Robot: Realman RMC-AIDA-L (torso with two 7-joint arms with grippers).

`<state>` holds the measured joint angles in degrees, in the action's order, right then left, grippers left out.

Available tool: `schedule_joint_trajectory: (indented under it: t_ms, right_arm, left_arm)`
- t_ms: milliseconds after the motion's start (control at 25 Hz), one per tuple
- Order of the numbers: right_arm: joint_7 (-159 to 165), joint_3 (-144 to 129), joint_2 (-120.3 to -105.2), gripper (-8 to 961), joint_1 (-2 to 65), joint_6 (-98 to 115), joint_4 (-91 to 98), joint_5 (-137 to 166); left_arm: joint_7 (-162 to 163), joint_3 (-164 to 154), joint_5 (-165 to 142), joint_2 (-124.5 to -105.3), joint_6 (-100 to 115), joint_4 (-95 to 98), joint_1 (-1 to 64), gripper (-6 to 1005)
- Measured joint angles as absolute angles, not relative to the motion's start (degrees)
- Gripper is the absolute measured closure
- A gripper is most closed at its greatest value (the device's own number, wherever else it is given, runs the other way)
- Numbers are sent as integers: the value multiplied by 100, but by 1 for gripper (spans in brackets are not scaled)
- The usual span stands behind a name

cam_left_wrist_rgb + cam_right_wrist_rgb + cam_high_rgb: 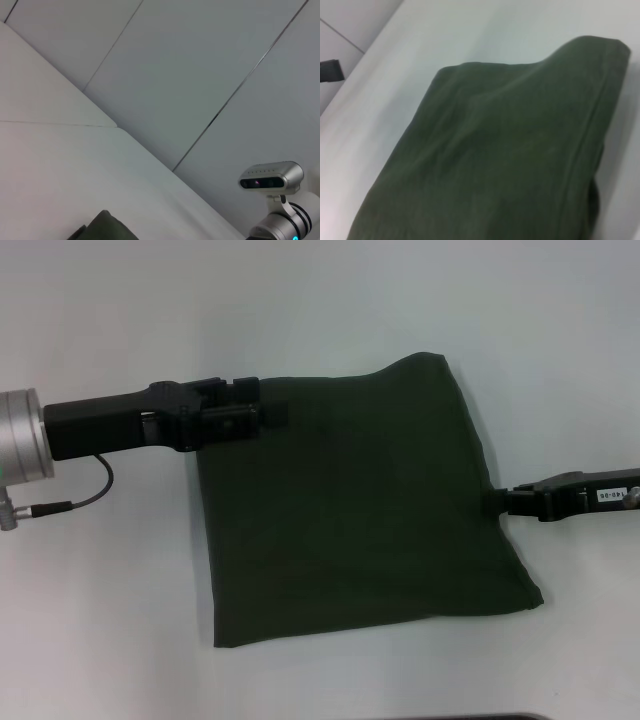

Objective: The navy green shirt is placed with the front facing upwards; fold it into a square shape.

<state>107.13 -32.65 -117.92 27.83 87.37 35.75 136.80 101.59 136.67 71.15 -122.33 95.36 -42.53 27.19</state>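
The navy green shirt [360, 510] lies folded on the white tabletop [100, 620], a plain rough square. My left fingers [268, 412] are open at its far-left corner; my right fingers [497, 500] grip its right edge.

The navy green shirt [360, 510] is matt, soft-looking woven cloth; the white table [120, 620] seems smooth, faintly glossy.

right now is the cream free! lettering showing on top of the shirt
No, the head view shows the navy green shirt folded into a plain green block with no lettering.
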Motion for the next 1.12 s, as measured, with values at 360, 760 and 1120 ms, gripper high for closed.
schedule_joint_trajectory:
  t_ms: [360, 760, 1120]
  right_arm:
    - [10474, -2950, -11561, 915, 2584, 9330, 3659, 13170]
    - [9904, -2764, -11501, 912, 2453, 9986, 3634, 12742]
    - [9705, -2698, -11639, 619, 2445, 10539, 3552, 12736]
  left_arm:
    - [10159, 13667, 7112, -12216, 9584, -4266, 2734, 185]
    - [10176, 13668, 6895, -11873, 10070, -4292, 2734, 180]
    - [10247, 13695, 6714, -11666, 10460, -4302, 2617, 177]
